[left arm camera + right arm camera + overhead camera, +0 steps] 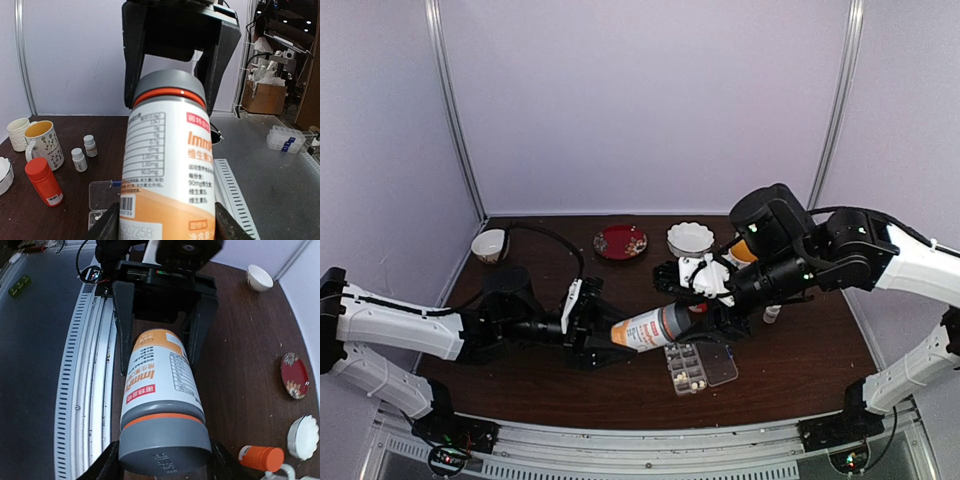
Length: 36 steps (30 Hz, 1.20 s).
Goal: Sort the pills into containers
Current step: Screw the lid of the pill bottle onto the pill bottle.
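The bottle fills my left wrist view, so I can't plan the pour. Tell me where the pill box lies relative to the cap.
Observer: In the top view, the pill box lies on the table, just nearer the arm bases than the grey cap of the bottle. Its lid is open flat toward the right arm's side.
Operator: Check the right arm's hold from its own camera.
Observer: The right gripper has its fingers against both sides of the cap.
Operator: Name what stands behind my camera.
Observer: A small white cup stands at the table's far left corner.
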Motion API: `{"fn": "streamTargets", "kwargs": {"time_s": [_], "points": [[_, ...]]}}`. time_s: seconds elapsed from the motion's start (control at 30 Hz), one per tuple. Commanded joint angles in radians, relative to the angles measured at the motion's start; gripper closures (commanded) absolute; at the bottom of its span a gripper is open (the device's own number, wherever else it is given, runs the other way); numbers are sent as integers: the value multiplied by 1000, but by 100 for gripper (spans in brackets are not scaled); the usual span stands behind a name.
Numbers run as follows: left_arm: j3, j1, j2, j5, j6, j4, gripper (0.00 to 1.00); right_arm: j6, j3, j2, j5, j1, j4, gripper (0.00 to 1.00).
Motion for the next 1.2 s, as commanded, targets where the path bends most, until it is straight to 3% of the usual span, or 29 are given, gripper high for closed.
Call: {"fn": "streamTargets", "kwargs": {"time_s": [0.0,0.23,0.37,0.5,0.7,0.83,0.97,1.03,1.07,1.17], "points": [[100,-20,-41,-155,200,-63,97,402,46,78,-92,11,35,96],[102,-19,-67,-226,331,-102,99,891,14,91,-228,-38,79,98],[86,-19,-71,-236,391,-80,100,1273,-151,37,-371,-91,298,100],[106,-19,-66,-244,449,-109,100,1609,-295,-19,-416,-118,545,100],[119,-20,-66,-248,499,-137,100,1882,-366,-48,-445,-147,695,98],[98,-19,-71,-256,498,-128,100,1891,-344,-52,-440,-154,681,79],[76,-20,-80,-266,482,-128,100,1755,-310,-81,-416,-186,545,39],[67,-18,-82,-275,475,-138,100,1632,-281,-105,-383,-206,428,11],[63,-17,-86,-275,472,-144,100,1552,-258,-111,-363,-212,359,2],[50,-12,-92,-269,454,-147,100,1314,-188,-121,-269,-210,174,0]]}}
